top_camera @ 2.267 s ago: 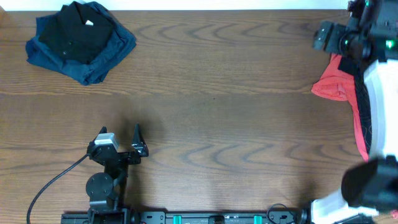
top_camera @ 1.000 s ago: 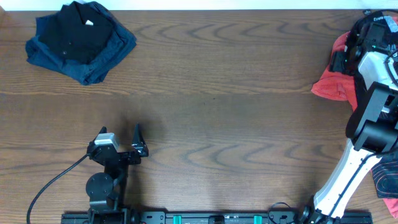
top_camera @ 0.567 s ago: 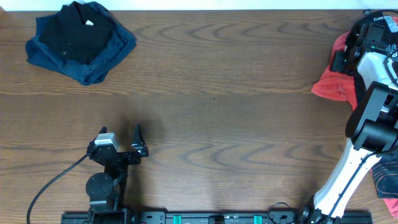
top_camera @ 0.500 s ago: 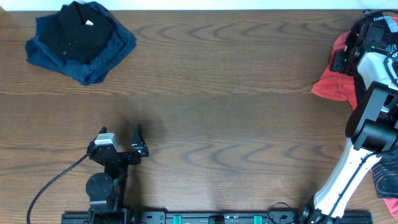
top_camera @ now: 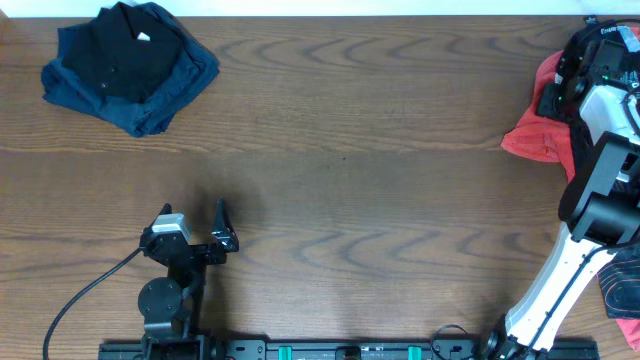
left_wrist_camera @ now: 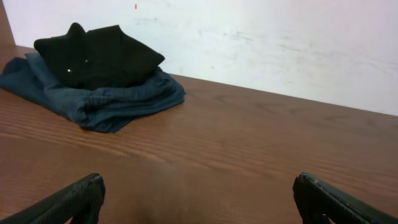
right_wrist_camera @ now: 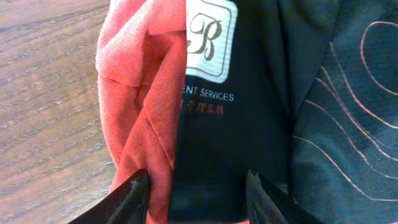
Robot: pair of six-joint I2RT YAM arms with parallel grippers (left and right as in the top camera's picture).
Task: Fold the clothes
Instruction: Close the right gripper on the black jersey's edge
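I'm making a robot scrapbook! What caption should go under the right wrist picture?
The right gripper, jaws apart, poised over the black jersey that overlaps a coral-red T-shirt.

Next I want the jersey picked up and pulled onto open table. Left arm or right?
Right. The right gripper sits directly over the jersey, jaws straddling its black fabric beside the coral T-shirt. The left gripper is open at the table's front-left, far from it.
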